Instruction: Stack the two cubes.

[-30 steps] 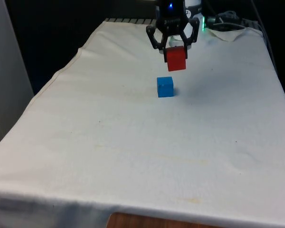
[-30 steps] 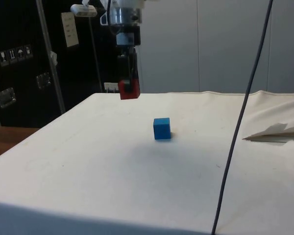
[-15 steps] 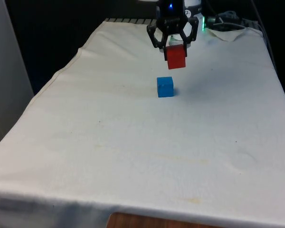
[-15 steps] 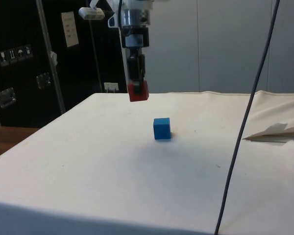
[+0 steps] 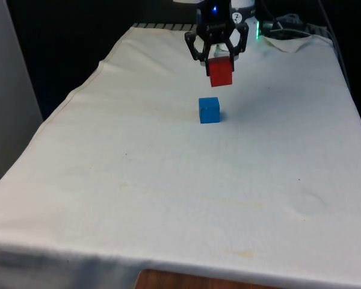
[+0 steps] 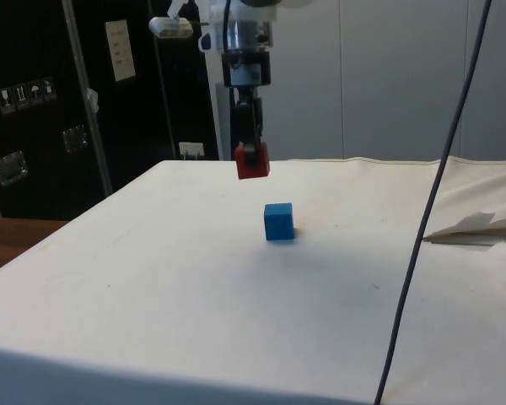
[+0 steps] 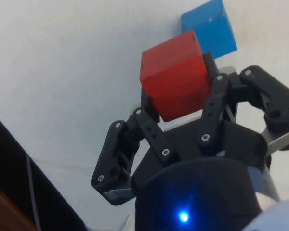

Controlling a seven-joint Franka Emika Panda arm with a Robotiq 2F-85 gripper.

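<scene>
1. Front view: I have the gripper (image 5: pixel 219 60) hanging above the far half of the table, its black fingers clamped on the red cube (image 5: pixel 220 71), one finger on each side of it.
2. The red cube is held clear of the white cloth (image 5: pixel 168 180), with open air under it.
3. The blue cube (image 5: pixel 209 110) sits flat on the cloth, a little farther from the camera than the red one and slightly toward the front view's left of it; the two cubes are apart, not touching.
4. From the side view I see the gripper (image 6: pixel 251 156) pointing straight down with the red cube (image 6: pixel 252 160) at its tip, higher than the blue cube (image 6: pixel 279 221) and offset from it rather than directly overhead.
5. In the wrist view the red cube (image 7: pixel 176 74) is pinched between the fingers (image 7: pixel 149 127), and the blue cube (image 7: pixel 209 28) lies on the cloth beyond it, partly hidden behind the red cube's corner.
6. A dark cable (image 6: pixel 430 211) hangs across the side view, in front of the table.
</scene>
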